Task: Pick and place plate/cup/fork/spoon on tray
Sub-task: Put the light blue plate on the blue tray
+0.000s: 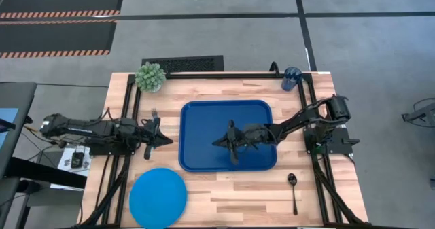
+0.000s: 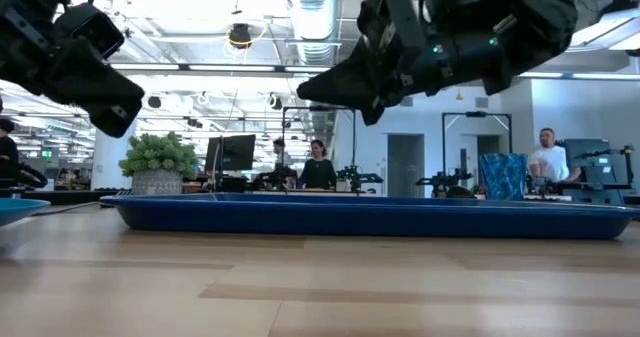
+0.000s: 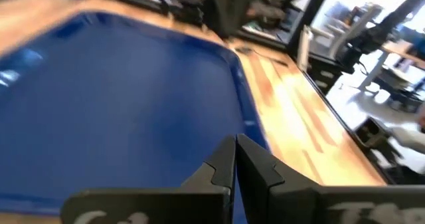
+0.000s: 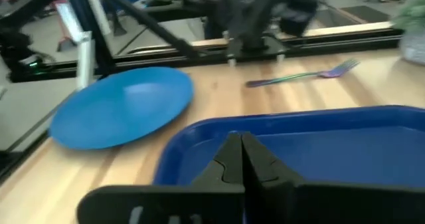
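Observation:
The dark-blue tray lies mid-table. The light-blue plate lies flat near the front left and also shows in the right wrist view. The dark spoon lies front right of the tray. The fork lies on the wood left of the tray, beside the left arm. The dark-blue cup stands at the far right. My left gripper is shut and empty, just left of the tray's left rim. My right gripper is shut and empty, raised above the tray's middle.
A green potted plant stands at the far left corner. Black frame rails run along the table's left and right sides. People and desks show in the room beyond the table's far edge.

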